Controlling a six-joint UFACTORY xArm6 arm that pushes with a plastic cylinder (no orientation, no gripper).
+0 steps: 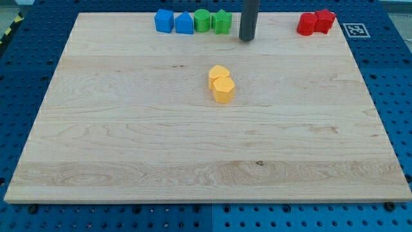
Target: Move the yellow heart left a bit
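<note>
Two yellow blocks sit touching near the board's middle. The upper one [219, 75] has rounded lobes and looks like the heart. The lower one [224, 91] looks more angular, like a hexagon. My rod comes down from the view's top, and my tip [247, 39] rests on the board above and to the right of the yellow pair, well apart from them. It is just right of the green star [222, 22] and not touching it.
Along the top edge from the left stand a blue cube [164, 20], a blue triangular block [185, 24], a green cylinder [202, 20] and the green star. Two red blocks [307, 24] [325, 20] touch at the top right. The wooden board [129, 148] lies on a blue pegboard.
</note>
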